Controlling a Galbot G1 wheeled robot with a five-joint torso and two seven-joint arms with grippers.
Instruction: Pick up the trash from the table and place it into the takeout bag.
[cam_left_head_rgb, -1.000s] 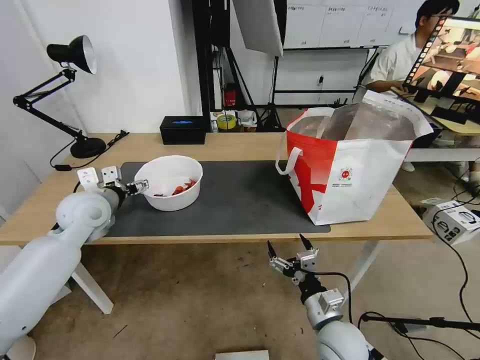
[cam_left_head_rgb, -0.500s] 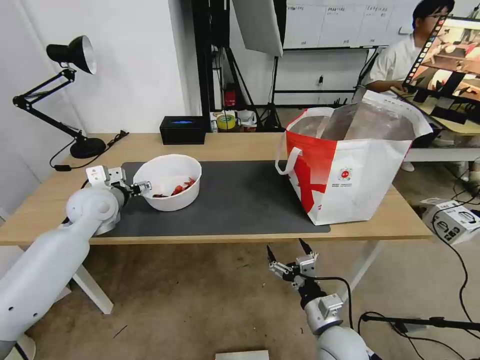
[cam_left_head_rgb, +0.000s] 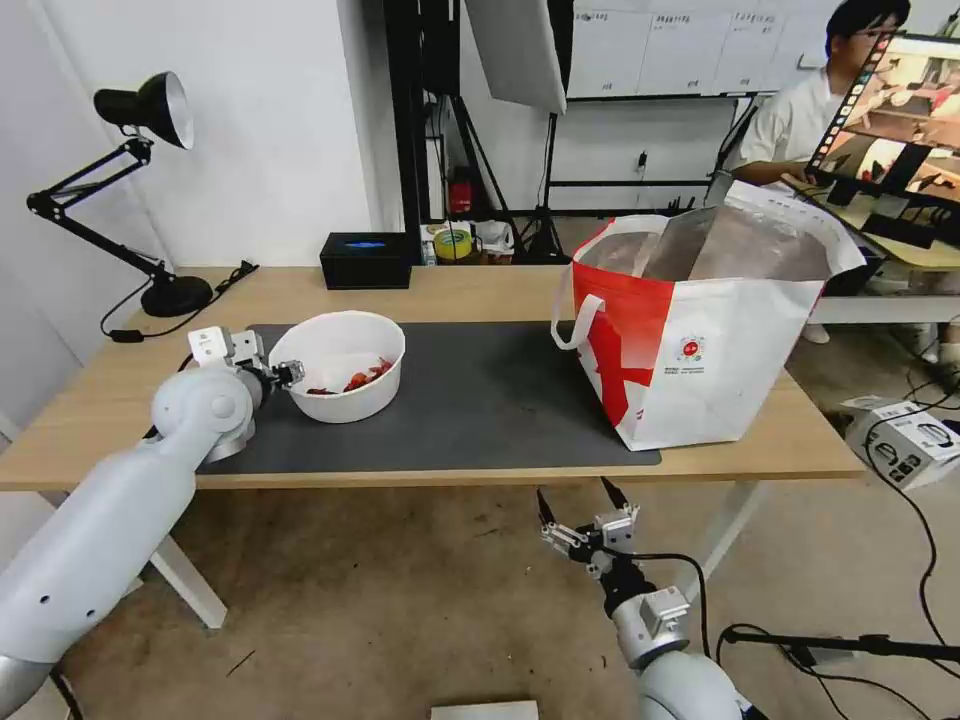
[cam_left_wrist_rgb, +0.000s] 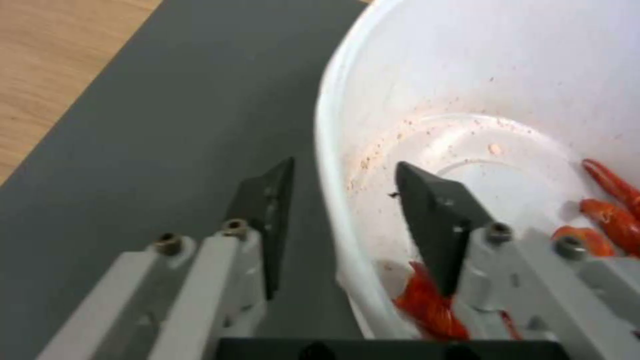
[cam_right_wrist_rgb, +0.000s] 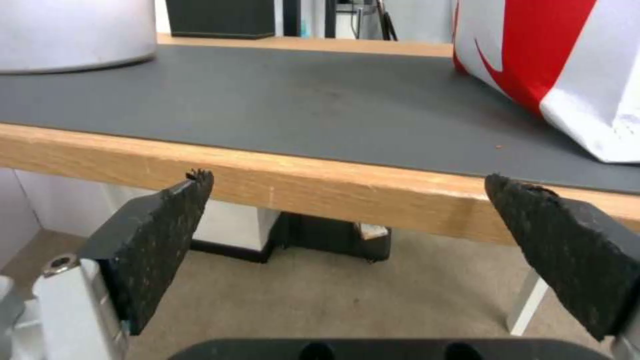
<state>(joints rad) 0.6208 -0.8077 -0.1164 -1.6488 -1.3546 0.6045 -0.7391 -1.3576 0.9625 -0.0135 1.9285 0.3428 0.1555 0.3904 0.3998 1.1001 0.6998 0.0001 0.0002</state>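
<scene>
We were at the grasping step for the white bowl (cam_left_head_rgb: 342, 365), the one piece of trash we could see on the tabletop (cam_left_head_rgb: 480, 290). It sat on the dark grey mat (cam_left_head_rgb: 470, 400) toward our left side, with red scraps (cam_left_wrist_rgb: 617, 210) lying in its bottom. The takeout bag (cam_left_head_rgb: 700, 330) stood upright on the right end of the mat, well apart from the bowl, its foil-lined mouth open upward.

Our left gripper (cam_left_wrist_rgb: 343, 200) was at the bowl's near-left rim. In the left wrist view its jaws were open a moderate way and straddled the rim: one dark finger (cam_left_wrist_rgb: 270, 210) hung outside the wall over the mat, the other (cam_left_wrist_rgb: 433, 215) inside the bowl above the scraps. We could see a gap on both sides of the wall, so we judged that nothing was gripped yet. In the head view the same gripper (cam_left_head_rgb: 283, 375) sat right against the bowl's left edge.

By our judgement, the next move called for closing the jaws on the thin plastic wall firmly enough to hold it, then lifting while keeping the bowl level so the scraps would not spill on the way across to the bag.

Our right gripper (cam_left_head_rgb: 582, 505) waited below the front edge of the tabletop, jaws spread wide and holding nothing.
</scene>
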